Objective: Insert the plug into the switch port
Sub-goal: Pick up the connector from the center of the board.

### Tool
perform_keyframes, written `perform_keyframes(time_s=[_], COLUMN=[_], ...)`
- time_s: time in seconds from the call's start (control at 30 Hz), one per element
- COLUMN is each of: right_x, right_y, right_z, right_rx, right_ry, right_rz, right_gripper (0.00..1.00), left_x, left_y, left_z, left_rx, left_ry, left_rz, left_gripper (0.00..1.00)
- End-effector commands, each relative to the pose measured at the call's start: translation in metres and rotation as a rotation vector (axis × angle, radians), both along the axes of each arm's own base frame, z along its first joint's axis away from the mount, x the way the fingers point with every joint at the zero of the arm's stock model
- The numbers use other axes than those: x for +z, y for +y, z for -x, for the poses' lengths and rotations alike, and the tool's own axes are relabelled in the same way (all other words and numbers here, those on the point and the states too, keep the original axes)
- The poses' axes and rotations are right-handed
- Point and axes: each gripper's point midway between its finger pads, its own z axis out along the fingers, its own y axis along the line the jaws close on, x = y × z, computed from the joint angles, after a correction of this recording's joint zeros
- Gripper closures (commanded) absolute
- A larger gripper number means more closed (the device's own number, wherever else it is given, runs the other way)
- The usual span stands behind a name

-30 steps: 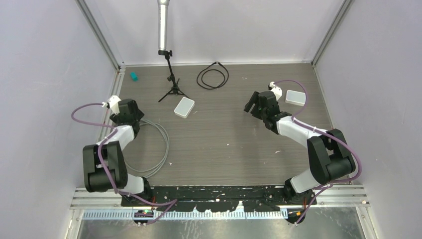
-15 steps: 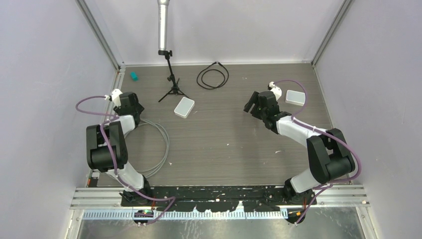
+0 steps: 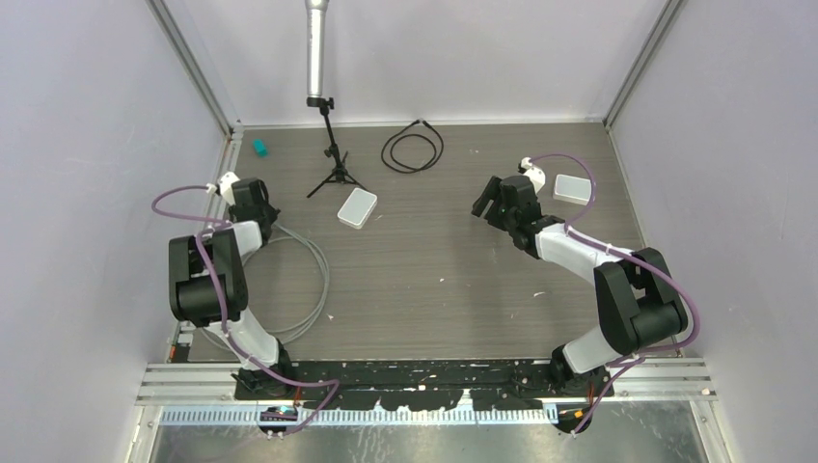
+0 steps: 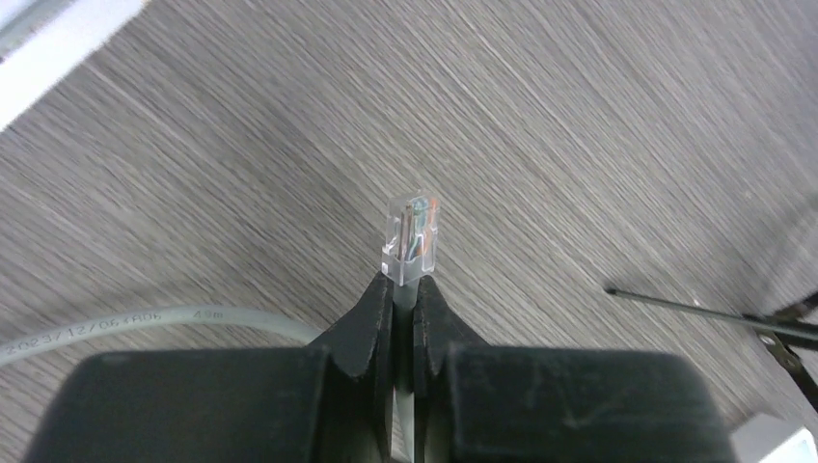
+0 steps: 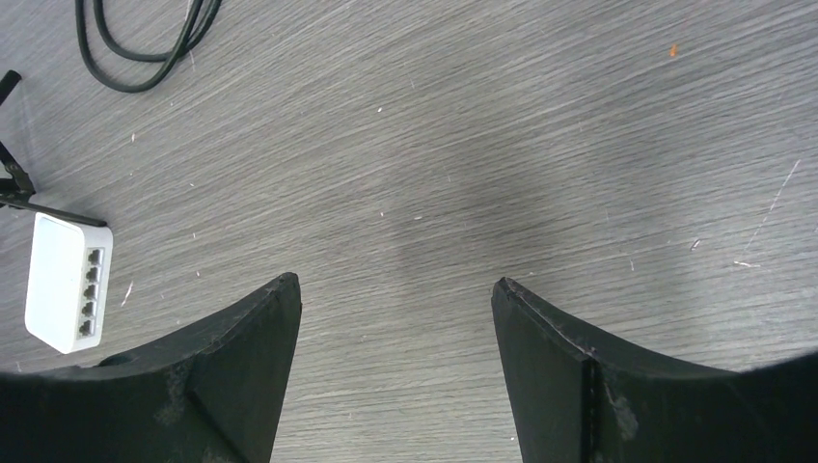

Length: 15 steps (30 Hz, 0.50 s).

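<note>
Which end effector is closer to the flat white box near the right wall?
Right. The right end effector hangs open left of the flat white rectangular box; the left end effector, shut on the clear plastic plug, is across the table.

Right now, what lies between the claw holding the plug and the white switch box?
Bare tabletop, per the top view: from left gripper to switch nothing intervenes; a tripod leg tip sits just beside that line.
</note>
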Motion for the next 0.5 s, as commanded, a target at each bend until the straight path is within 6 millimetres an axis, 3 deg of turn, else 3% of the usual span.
perform_keyframes(time_s=[0.0,0.27,0.47], right_x=[0.022,0.045,0.049], right_y=[0.009,0.027,0.048], right_z=[-0.012,-0.008,-0.007], right_rx=[0.014,0.096,0.167], right_ry=[-0.075,-0.196,-0.237], right_rz=[-0.044,-0.136,-0.188], right_gripper=[0.23,0.23,0.22], left_x=[0.032,0.041,0.058], left_y=[-0.030,-0.121,-0.163], left_z=[-0.007,0.038,0.070], left_rx=[-0.089,-0.255,-0.353], left_ry=[-0.144,-0.139,-0.171], left_rz=[0.100,0.134,0.113], left_gripper=[1.00,1.00,1.00])
